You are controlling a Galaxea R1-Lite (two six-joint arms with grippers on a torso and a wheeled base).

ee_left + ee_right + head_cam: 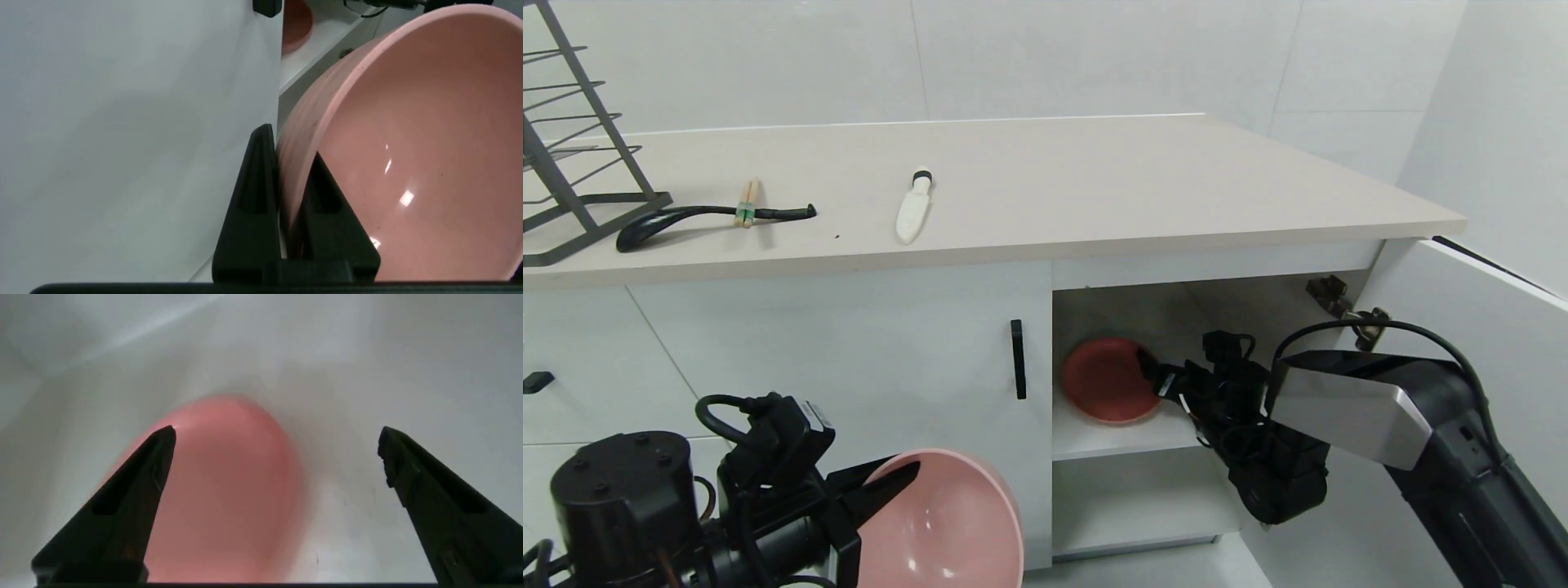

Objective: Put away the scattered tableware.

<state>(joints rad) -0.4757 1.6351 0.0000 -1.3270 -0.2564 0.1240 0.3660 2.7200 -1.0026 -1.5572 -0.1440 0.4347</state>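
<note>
Open cabinet shelf [1094, 437], centre right, carries the red plate [1107, 382]; right tool [274, 449] gapes apart before it, so that step looks done. Lower left, left tool [288, 155] clamps the pink bowl [947, 523], next to shelve.

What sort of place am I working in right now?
Most likely a kitchen: a pale countertop carrying a dish rack, a black spoon and chopsticks, and below it an open cabinet holding a red plate.
</note>
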